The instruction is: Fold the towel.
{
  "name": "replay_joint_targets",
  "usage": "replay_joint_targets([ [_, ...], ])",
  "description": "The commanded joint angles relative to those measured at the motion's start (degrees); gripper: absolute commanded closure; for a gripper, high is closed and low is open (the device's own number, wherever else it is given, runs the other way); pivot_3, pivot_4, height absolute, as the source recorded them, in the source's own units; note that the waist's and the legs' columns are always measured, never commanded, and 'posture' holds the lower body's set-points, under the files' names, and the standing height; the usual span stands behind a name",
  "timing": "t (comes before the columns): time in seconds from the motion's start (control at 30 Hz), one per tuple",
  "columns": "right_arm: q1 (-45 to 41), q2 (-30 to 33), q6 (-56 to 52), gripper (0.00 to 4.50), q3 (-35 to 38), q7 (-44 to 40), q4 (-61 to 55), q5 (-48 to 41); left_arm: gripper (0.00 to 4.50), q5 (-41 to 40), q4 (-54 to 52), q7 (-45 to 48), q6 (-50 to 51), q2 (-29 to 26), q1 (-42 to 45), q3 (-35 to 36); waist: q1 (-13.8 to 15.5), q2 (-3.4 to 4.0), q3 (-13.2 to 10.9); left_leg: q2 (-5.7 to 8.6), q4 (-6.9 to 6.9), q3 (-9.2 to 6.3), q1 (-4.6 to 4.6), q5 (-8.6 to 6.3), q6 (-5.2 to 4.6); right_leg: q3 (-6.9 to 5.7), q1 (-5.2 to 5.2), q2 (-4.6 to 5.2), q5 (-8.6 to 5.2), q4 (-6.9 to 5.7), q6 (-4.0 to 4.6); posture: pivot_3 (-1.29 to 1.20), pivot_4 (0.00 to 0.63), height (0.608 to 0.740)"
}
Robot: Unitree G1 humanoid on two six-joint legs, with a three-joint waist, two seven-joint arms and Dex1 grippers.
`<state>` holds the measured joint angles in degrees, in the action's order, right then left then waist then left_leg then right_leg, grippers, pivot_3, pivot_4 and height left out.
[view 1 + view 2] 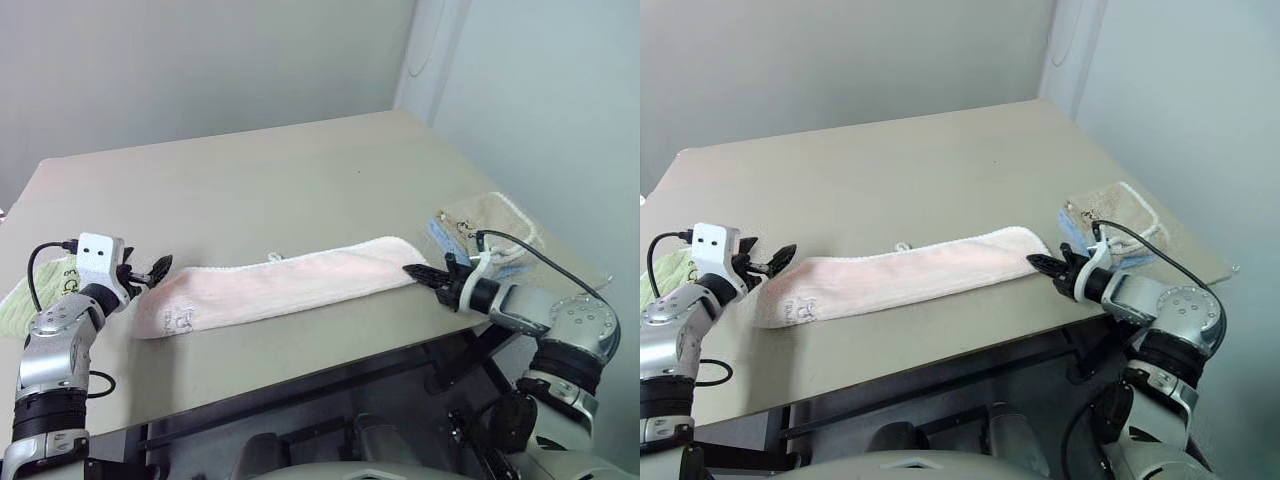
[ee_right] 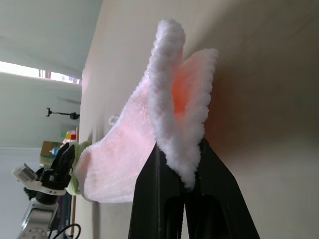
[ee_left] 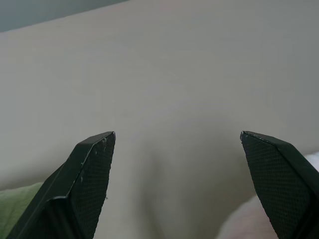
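My right gripper [image 1: 418, 272], jaws pinching the towel [image 1: 270, 285] end; my left gripper [image 1: 160, 268], jaws spread, just beside its far end on the table [image 1: 300, 170].

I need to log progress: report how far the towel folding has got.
Done: the pink towel lies in a long narrow strip on the table. In hand: the right pincer is shut on one end; the left pincer is open beside the other. Left: bringing the ends together.
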<state>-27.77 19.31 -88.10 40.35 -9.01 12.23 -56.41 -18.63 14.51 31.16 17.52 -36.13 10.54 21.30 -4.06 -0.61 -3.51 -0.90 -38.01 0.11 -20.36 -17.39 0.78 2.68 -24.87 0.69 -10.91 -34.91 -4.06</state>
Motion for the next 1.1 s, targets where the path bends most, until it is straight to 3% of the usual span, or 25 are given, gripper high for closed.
replay_joint_targets([
  [0.03, 0.91, 4.29, 1.31, 4.44, -1.69, -3.93, -0.48, 0.7, 0.27, -2.75, -3.35, 1.06, 1.49, -1.58, 1.18, 2.56, 0.06, -0.01, 0.0, 0.0, 0.0, 0.0, 0.0, 0.0, 0.0, 0.0, 0.0, 0.0, 0.0, 0.0, 0.0, 0.0, 0.0, 0.74],
  [0.27, 0.33, 10.37, 2.57, 4.44, -2.87, -9.02, 2.12, 1.83, 0.27, -6.07, -8.03, 2.96, 7.41, -2.26, -0.22, 2.76, -0.06, -0.03, -0.01, 0.03, 0.0, 0.02, -0.01, 0.0, 0.0, 0.01, 0.01, 0.0, -0.01, 0.06, 0.0, 0.0, 0.0, 0.74],
  [0.57, -7.74, 16.47, 0.45, 4.44, -14.15, -21.26, -3.17, -0.65, 0.27, -6.97, -13.79, 2.88, 12.2, -3.23, -0.32, 2.09, -0.11, 0.0, -0.05, 0.02, 0.02, 0.02, 0.02, 0.0, 0.0, 0.02, -0.02, -0.04, -0.01, 0.06, 0.01, 0.0, 0.0, 0.74],
  [0.93, -12.53, 13.56, 1.14, 4.44, -32.09, -29.7, -10.05, 0.61, 0.27, -4.43, -14.63, 1.51, 11.17, -2.58, -1.11, 0.14, 0.06, -0.05, -0.05, 0.02, 0.07, -0.01, -0.03, 0.0, 0.0, 0.0, -0.02, -0.02, -0.01, 0.11, 0.01, 0.0, 0.0, 0.74],
  [1.1, -15.36, 6.85, 4.07, 4.44, -40.3, -30.32, -6.56, 4.54, 0.27, -3.99, -15.78, 1.62, 10.89, -2.07, -1.99, -0.69, -0.16, -0.05, -0.05, 0.0, 0.07, 0.0, -0.01, 0.0, 0.0, 0.0, -0.04, -0.05, 0.0, 0.07, 0.01, 0.0, 0.0, 0.74],
])
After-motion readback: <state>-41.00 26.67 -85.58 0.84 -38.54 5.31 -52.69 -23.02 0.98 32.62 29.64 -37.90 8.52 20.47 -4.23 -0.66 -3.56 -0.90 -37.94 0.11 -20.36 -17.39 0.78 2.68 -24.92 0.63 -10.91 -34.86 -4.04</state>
